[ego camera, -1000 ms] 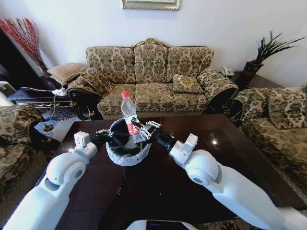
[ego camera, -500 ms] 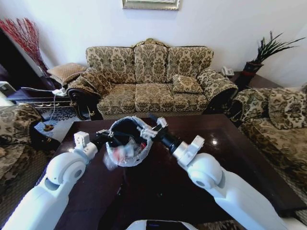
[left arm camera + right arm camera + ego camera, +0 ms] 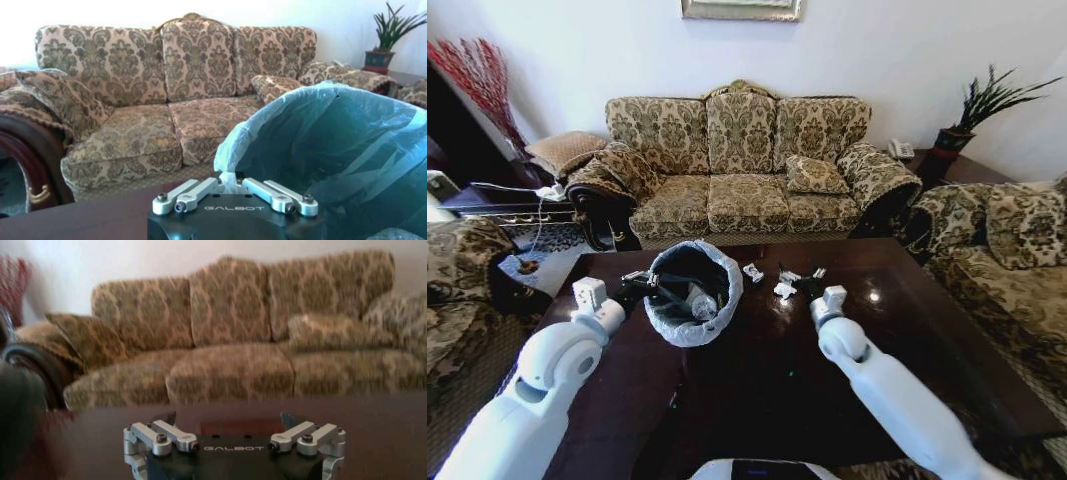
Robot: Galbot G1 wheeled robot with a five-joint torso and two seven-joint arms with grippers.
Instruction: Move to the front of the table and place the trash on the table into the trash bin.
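The black trash bin (image 3: 689,298) with its pale bag stands on the dark table (image 3: 757,385), tipped with its mouth towards me. My left gripper (image 3: 648,290) is shut on the bag-covered rim (image 3: 230,181) on the bin's left side. The clear bottle (image 3: 700,304) lies inside the bin. Two white paper scraps (image 3: 784,290) lie on the table right of the bin, one of them (image 3: 753,271) close to its rim. My right gripper (image 3: 801,286) hovers low among these scraps, open (image 3: 228,421) with nothing between its fingers.
A patterned sofa (image 3: 742,165) stands behind the table, with armchairs at the left (image 3: 457,270) and right (image 3: 1017,250). A potted plant (image 3: 967,115) stands at the back right. The near half of the table top is bare.
The bottle left my right gripper and dropped into the bin. The right gripper then opened and pulled back to the right, down to the scraps. The bin tipped further towards me.
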